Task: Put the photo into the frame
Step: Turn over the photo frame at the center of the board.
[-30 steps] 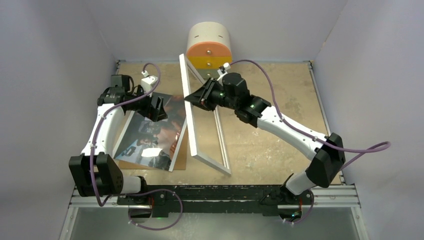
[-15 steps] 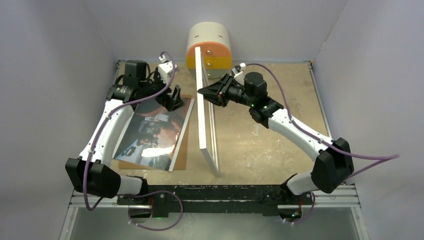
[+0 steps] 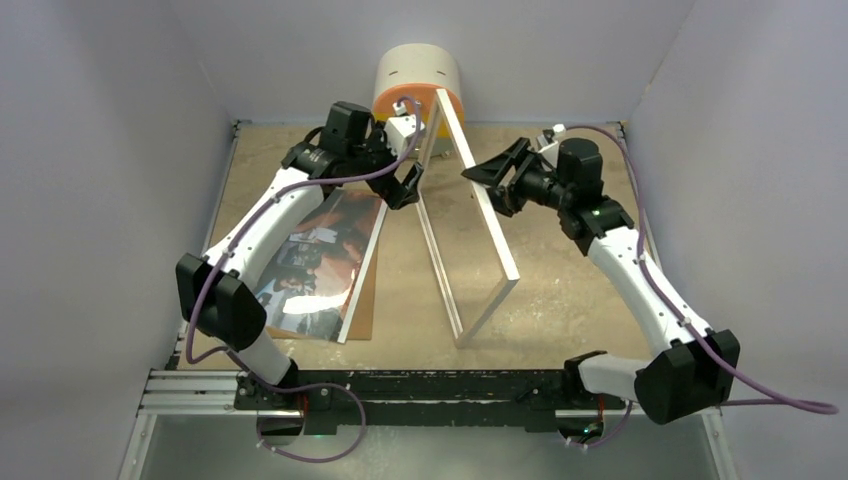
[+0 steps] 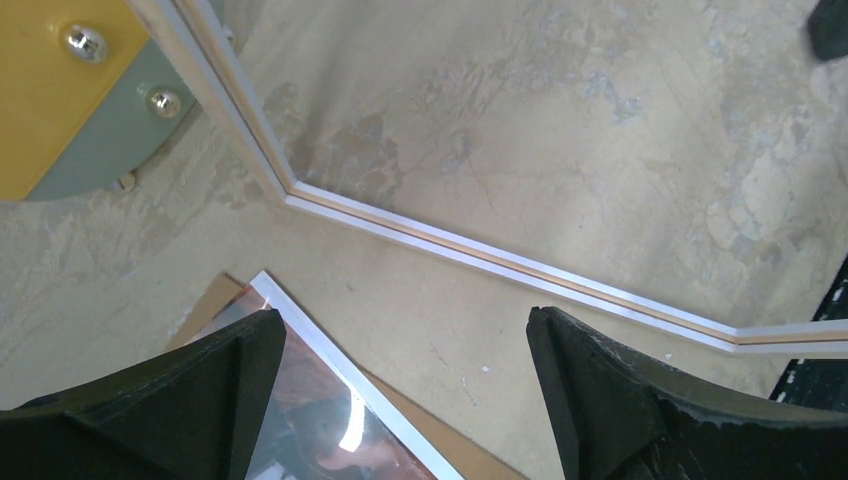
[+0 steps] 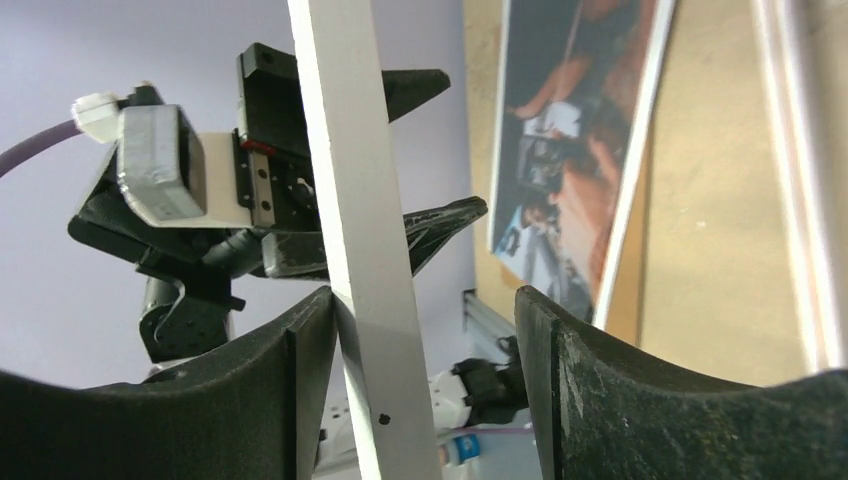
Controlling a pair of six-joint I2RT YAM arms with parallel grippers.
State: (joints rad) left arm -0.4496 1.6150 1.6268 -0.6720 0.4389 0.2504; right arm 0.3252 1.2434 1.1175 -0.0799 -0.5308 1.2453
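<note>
Frame (image 3: 500, 235) on edge between two parted grippers — photo (image 3: 315, 260) flat at centre left.
The frame stands tilted on its lower rail mid-surface (image 3: 560, 260). The right gripper (image 3: 485, 188) has jaws apart, the frame's top rail passing between them; the left gripper (image 3: 410, 186), spread wide, hovers just left of it. The photo lies on a brown backing board (image 3: 368, 300) — apart from the frame.

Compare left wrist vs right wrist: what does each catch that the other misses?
Left wrist only: the yellow and grey-green drawer fronts with two knobs, and a corner of the frame. Right wrist only: the purple wall and the left arm's wrist camera. Both: the frame, the photo, the table, the left gripper, open.
</note>
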